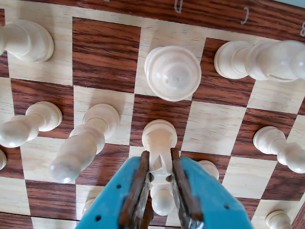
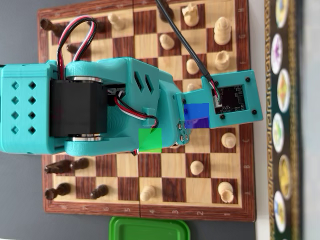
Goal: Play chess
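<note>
Fingers of your gripper were clenched on a white knight at lower centre of the wrist view, standing on the chessboard, so you had the grasp made, while lifting and placing remained.

board: wooden, dark and light squares, flat | white knight: upright, pinched between jaws at its stem | other white pieces: upright on nearby squares | dark pieces: left board edge, overhead view
</note>
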Action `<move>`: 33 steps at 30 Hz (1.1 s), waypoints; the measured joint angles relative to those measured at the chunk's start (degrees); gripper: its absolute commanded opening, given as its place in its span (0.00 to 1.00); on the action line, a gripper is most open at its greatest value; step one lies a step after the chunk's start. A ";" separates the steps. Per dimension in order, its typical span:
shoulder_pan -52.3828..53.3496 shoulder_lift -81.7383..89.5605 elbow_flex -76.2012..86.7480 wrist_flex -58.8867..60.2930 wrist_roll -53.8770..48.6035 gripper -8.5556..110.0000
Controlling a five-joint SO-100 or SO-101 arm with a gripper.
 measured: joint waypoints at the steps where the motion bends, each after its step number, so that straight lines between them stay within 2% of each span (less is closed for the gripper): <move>1: 0.00 0.00 0.00 0.00 0.00 0.13; 21: 0.26 7.12 0.00 0.35 0.00 0.13; 33: 3.08 16.44 8.00 1.05 0.00 0.13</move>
